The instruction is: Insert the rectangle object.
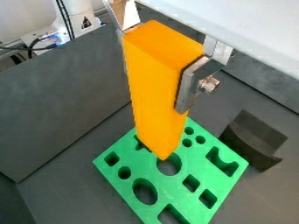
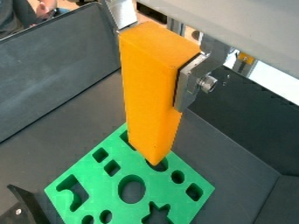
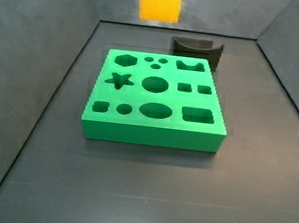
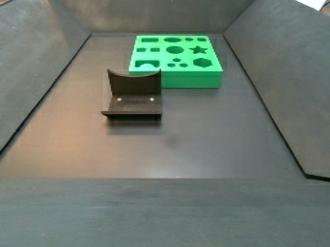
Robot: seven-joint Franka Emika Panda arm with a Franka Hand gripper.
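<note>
The rectangle object, a tall smooth orange-yellow bar (image 1: pixel 156 96), hangs upright in my gripper (image 1: pixel 158 52), which is shut on its upper part. A silver finger plate (image 1: pixel 191 86) presses on one side. Both wrist views show the bar (image 2: pixel 152 96) and the gripper (image 2: pixel 156 48) above the green board (image 1: pixel 187 179) with shaped holes (image 2: pixel 105 188). In a side view only the bar's lower end (image 3: pixel 160 1) shows, high above the far edge of the board (image 3: pixel 158 101). The gripper and bar are out of view in the side view that shows the board at the far end (image 4: pixel 177 58).
The dark fixture (image 3: pixel 196 50) stands on the floor just beyond the board, also seen in a wrist view (image 1: pixel 257 140) and a side view (image 4: pixel 131 96). Dark sloping walls (image 3: pixel 35 81) enclose the floor on all sides.
</note>
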